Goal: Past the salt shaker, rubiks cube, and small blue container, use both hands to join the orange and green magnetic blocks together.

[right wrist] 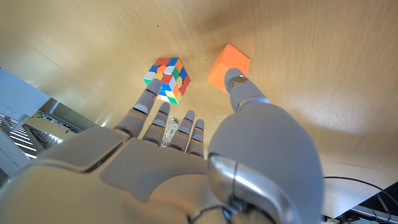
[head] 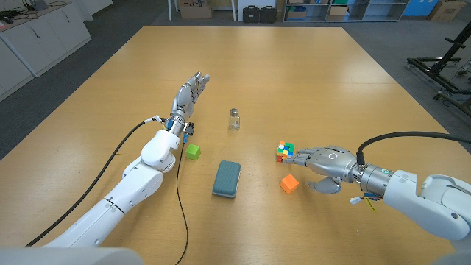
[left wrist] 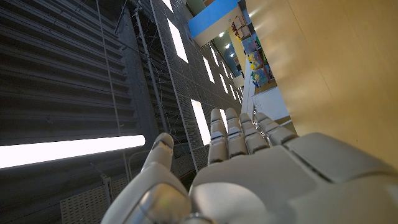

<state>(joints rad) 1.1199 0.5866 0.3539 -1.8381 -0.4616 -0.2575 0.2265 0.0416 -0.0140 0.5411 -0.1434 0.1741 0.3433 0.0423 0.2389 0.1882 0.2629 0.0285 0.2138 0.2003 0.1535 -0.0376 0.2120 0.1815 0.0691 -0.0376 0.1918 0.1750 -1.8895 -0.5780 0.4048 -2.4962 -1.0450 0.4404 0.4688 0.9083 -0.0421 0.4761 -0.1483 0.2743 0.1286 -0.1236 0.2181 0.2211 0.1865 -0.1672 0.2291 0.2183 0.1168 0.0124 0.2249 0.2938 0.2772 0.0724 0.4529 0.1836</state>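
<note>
Orange block (head: pixel 289 183) and green block (head: pixel 193 152) (2 small, likely light, rigid cubes) suit side pinches; right hand (head: pixel 321 159) and left hand (head: pixel 187 96) both hover open-fingered, empty.

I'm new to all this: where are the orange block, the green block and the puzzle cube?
orange block (head: pixel 289 183): head view, top face.
green block (head: pixel 193 152): head view, top face.
puzzle cube (right wrist: pixel 166 79): right wrist view, coloured face.
</note>
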